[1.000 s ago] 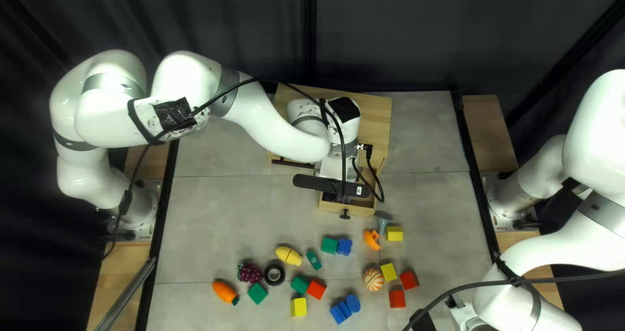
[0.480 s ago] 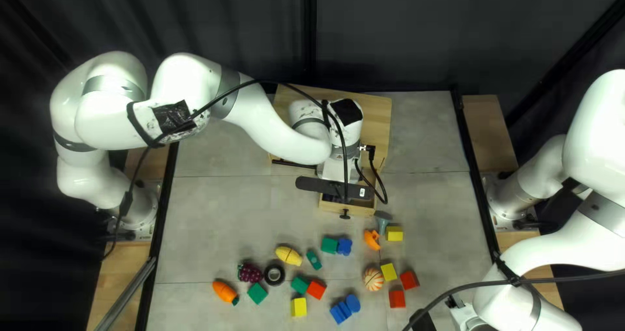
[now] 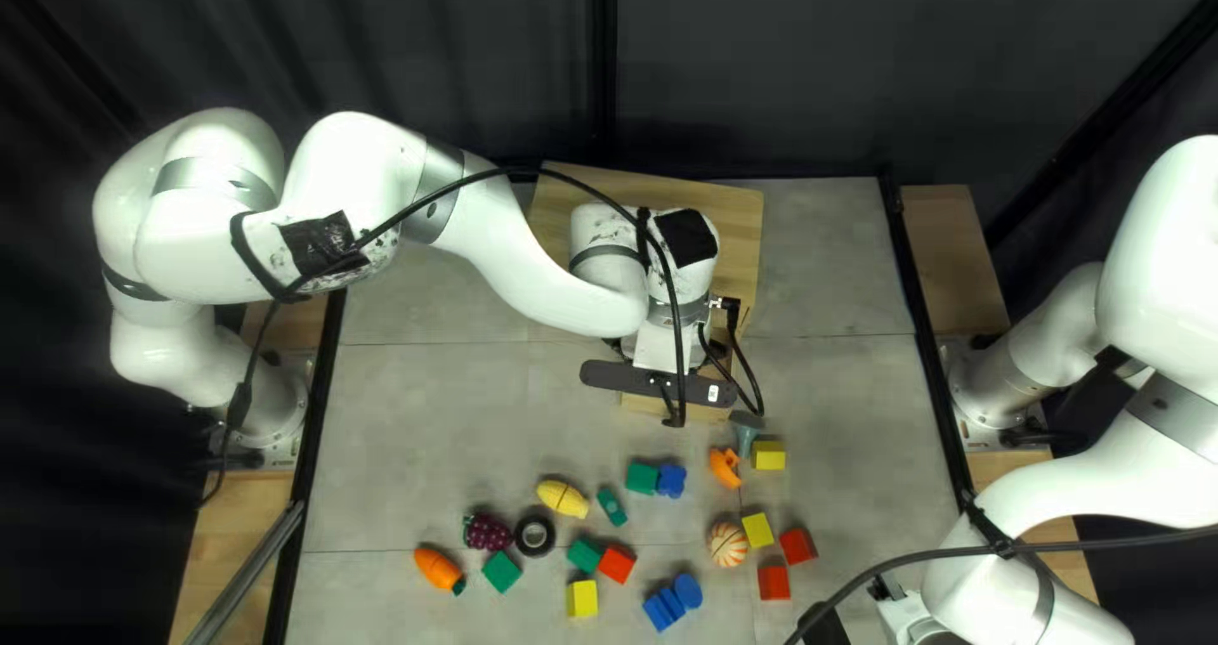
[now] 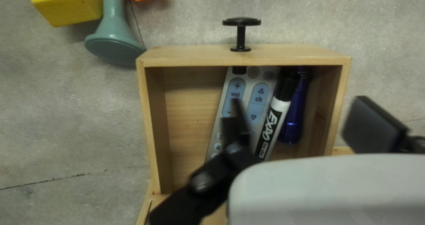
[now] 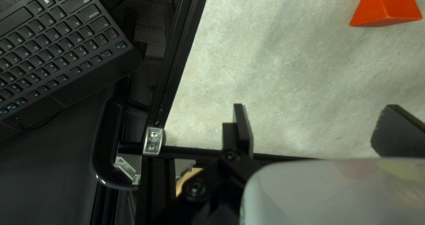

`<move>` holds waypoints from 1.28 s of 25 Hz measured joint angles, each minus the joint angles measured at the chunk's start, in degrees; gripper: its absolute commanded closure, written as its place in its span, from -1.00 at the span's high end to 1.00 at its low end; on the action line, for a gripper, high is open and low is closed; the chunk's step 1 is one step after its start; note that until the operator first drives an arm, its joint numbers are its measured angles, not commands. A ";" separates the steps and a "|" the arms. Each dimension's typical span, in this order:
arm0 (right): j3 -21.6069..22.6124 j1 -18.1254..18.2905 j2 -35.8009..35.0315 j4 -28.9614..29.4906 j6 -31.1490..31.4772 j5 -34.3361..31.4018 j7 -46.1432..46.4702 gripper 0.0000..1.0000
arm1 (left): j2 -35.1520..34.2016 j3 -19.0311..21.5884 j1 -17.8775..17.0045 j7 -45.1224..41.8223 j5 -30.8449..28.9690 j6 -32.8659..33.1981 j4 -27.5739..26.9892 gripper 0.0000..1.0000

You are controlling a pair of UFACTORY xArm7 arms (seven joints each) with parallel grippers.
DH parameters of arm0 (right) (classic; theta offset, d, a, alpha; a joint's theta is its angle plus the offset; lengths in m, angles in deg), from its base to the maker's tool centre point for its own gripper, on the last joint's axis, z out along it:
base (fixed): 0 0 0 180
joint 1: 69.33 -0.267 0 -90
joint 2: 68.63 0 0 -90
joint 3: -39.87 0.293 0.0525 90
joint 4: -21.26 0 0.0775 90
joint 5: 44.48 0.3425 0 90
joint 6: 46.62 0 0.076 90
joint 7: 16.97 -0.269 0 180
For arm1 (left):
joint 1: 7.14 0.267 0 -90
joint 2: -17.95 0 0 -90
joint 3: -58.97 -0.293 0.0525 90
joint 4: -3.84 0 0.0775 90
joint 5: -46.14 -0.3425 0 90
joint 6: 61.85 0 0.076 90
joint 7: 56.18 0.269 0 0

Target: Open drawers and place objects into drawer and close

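Note:
In the top left view my left gripper [image 3: 670, 345] is over the pulled-out drawer [image 3: 637, 403] of the wooden cabinet [image 3: 730, 214], its fingertips hidden. The left wrist view has the left gripper [image 4: 303, 119] open, nothing held, one finger above the drawer [image 4: 190, 57], the other beyond its side wall. Inside lie a pale remote [image 4: 245, 88], a black-and-white marker [image 4: 275, 119] and a dark blue cylindrical object [image 4: 294, 119]. My right gripper [image 3: 903, 610] is at the near right of the table; in its wrist view the right gripper [image 5: 314, 125] is open over bare tabletop.
Near the drawer front stand a grey-green flared piece [image 3: 746, 430], a yellow block [image 3: 769, 455] and an orange piece [image 3: 723, 468]. Several blocks, toy foods, a black ring [image 3: 534, 535] and a striped ball [image 3: 727, 544] lie nearer. A keyboard [image 5: 57, 43] is beyond the table frame.
My left arm's wrist has shifted slightly right and toward the near edge, now covering more of the drawer. The right arm and the loose objects stay where they were.

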 measured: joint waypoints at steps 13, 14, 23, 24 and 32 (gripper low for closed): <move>0.00 0.00 0.00 0.00 0.00 0.00 0.00 1.00 | -6.66 5.85 -10.94 -12.41 -3.74 0.06 10.83 1.00; 0.00 0.00 0.00 0.00 0.00 0.00 0.00 1.00 | -6.35 6.34 -11.98 -13.16 -4.21 -0.11 10.94 1.00; 0.00 0.00 0.00 0.00 0.00 0.00 0.00 1.00 | -4.61 10.87 -21.58 -15.77 -13.21 -7.46 9.67 1.00; 0.00 0.00 0.00 0.00 0.00 0.00 0.00 1.00 | -4.03 11.10 -22.20 -15.41 -14.05 -7.94 9.20 1.00; 0.00 0.00 0.00 0.00 0.00 0.00 0.00 1.00 | -2.33 11.80 -23.14 -11.81 -15.95 -8.32 8.37 1.00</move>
